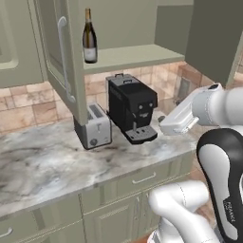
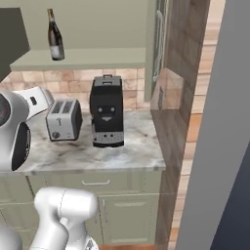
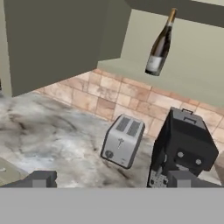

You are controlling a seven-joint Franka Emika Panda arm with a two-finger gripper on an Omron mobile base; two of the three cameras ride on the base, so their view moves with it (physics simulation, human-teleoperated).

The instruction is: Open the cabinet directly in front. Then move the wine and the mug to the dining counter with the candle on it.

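Observation:
The sage-green cabinet [image 1: 134,56] stands open, its left door [image 1: 59,57] swung out toward me and its right door [image 2: 158,44] swung aside. On its bottom shelf [image 2: 83,59] stands the wine [image 1: 89,40] [image 2: 55,39] [image 3: 159,46], a dark bottle with a pale label and golden neck, upright near the left end. My gripper [image 3: 114,181] hovers open over the worktop, well below and in front of the shelf, with nothing between its fingertips [image 3: 41,178]. The mug, the dining counter and the candle are out of view.
A silver toaster [image 1: 97,126] [image 3: 122,140] and a black coffee machine [image 1: 130,107] [image 3: 183,146] stand on the marble worktop [image 1: 42,161] under the shelf. Low green drawers [image 1: 137,182] run beneath. A brick side wall [image 2: 178,73] closes the right end.

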